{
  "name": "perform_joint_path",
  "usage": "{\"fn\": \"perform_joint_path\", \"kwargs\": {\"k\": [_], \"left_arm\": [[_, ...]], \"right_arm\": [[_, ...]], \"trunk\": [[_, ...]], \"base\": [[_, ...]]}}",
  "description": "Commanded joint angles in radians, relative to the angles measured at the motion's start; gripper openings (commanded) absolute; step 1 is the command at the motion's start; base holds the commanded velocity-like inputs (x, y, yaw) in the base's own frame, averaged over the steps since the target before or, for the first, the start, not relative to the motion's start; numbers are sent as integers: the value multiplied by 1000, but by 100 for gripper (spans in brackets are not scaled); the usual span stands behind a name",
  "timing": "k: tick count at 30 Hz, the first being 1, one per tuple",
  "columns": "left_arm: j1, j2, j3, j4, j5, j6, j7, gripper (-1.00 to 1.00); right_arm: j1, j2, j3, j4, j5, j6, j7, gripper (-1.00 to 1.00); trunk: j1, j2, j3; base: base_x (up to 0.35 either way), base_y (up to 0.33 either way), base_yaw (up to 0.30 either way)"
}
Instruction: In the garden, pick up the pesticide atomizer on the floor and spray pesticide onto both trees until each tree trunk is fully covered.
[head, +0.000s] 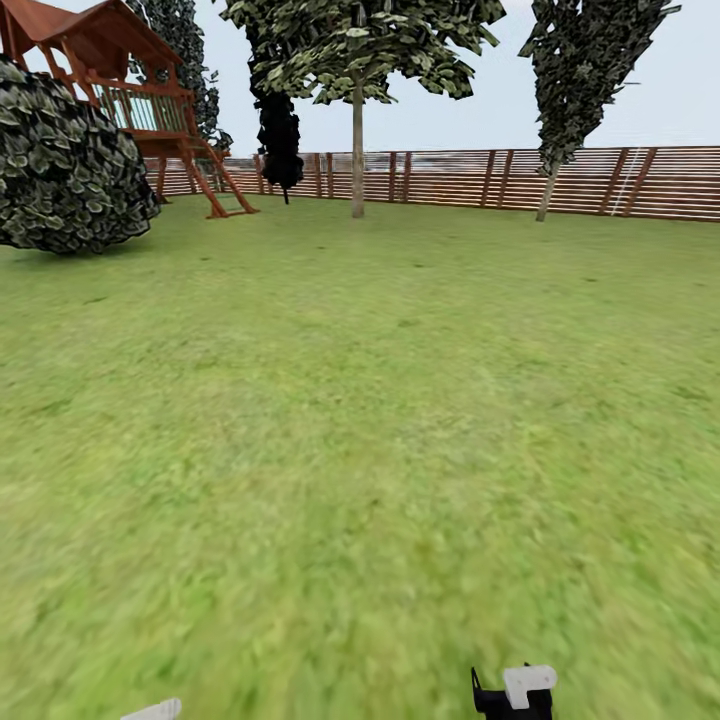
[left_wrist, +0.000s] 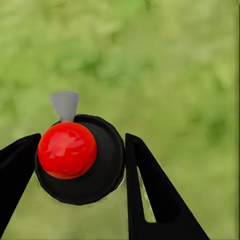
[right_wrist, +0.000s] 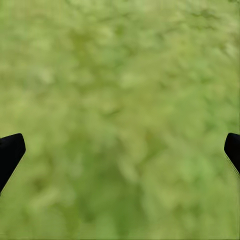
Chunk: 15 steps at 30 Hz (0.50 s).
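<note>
The pesticide atomizer sits between my left gripper's two black fingers, seen from above: a round black body, a shiny red top and a small grey nozzle. The left gripper is shut on it, over blurred grass. My right gripper is open, its black fingertips wide apart above bare lawn. Far ahead in the head view two trees stand before the fence: one with a straight pale trunk, the other with a thinner leaning trunk.
Green lawn stretches to a brown slatted fence. A wooden play tower and a big round bush stand at the far left, a black conifer beside them. Parts of my arms show at the bottom edge.
</note>
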Motion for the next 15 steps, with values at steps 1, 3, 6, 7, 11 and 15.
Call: {"fn": "perform_joint_path", "kwargs": {"k": [1,3,6,7,11,15], "left_arm": [[0,0,-8,0,8,-3,1,-100],[0,0,-8,0,8,-3,1,-100],[0,0,-8,0,8,-3,1,-100],[0,0,-8,0,8,-3,1,-100],[0,0,-8,0,8,-3,1,-100],[0,0,-8,0,8,-3,1,-100]], "right_arm": [[0,0,9,0,-6,-1,-4,100],[0,0,9,0,-6,-1,-4,100],[0,0,9,0,-6,-1,-4,100],[0,0,9,0,-6,-1,-4,100],[0,0,9,0,-6,-1,-4,100],[0,0,9,0,-6,-1,-4,100]], "trunk": [[0,0,-1],[0,0,-1],[0,0,-1],[0,0,-1],[0,0,-1],[0,0,-1]], "base": [[340,0,0],[339,0,0],[339,0,0],[340,0,0],[339,0,0],[339,0,0]]}}
